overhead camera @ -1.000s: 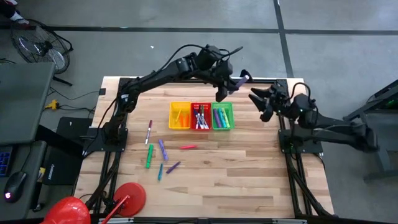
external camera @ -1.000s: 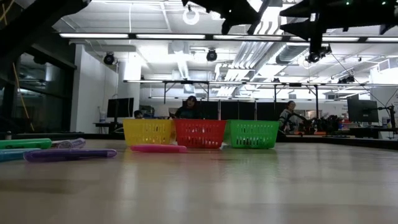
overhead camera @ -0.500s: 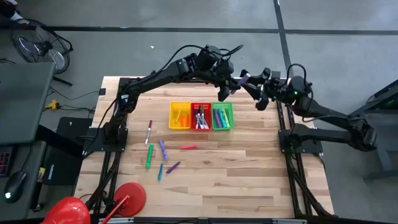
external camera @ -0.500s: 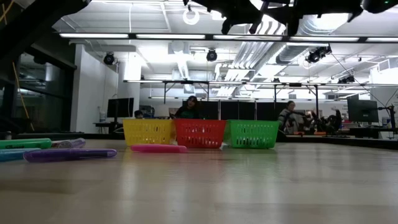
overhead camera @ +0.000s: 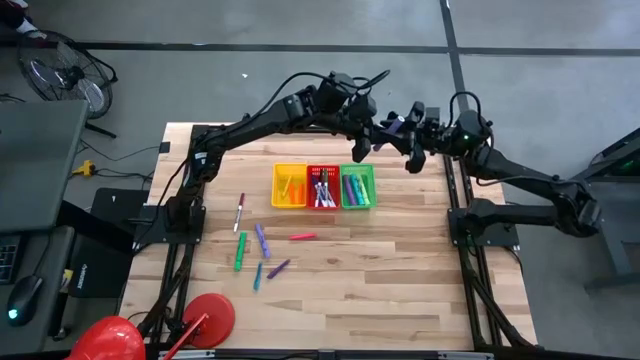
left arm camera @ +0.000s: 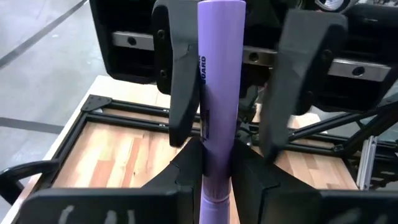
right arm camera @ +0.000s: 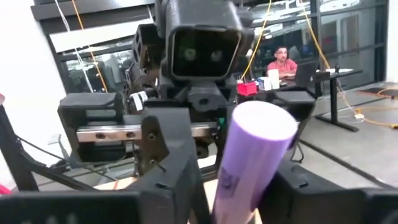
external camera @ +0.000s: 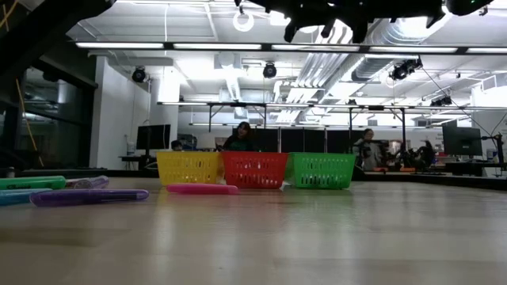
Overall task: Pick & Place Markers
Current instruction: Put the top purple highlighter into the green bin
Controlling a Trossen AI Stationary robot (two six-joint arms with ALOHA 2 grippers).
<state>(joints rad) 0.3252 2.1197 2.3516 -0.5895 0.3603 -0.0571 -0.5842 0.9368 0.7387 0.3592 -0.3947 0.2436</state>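
1. Far left, off the table point(overhead camera: 400, 300) by its near left corner: a red round object point(overhead camera: 210, 318), clear of the work area.
2. On the table's left half, well in from the edge: loose markers, among them a white-and-red marker point(overhead camera: 240, 212), a green marker point(overhead camera: 240, 252), a lying purple marker point(overhead camera: 262, 240) and a pink marker point(overhead camera: 302, 237), none touching another.
3. Mid-table, side by side in a row: yellow basket point(overhead camera: 290, 186), red basket point(overhead camera: 322, 186), green basket point(overhead camera: 357, 187), each with markers inside.
4. Above the far edge, beyond the green basket: left gripper point(left arm camera: 214, 168), clamped on the lower end of a raised purple marker point(left arm camera: 219, 112), well off the wood.
5. Nose to nose with it: right gripper point(right arm camera: 239, 193), fingers straddling that same marker. One finger point(left arm camera: 180, 81) against the barrel, the other point(left arm camera: 292, 81) apart from it, so not closed on it.
6. Right of the baskets and across the near strip, save for a round red disc at its left end: bare wood, open for moving, up to the dark frame along the right edge.
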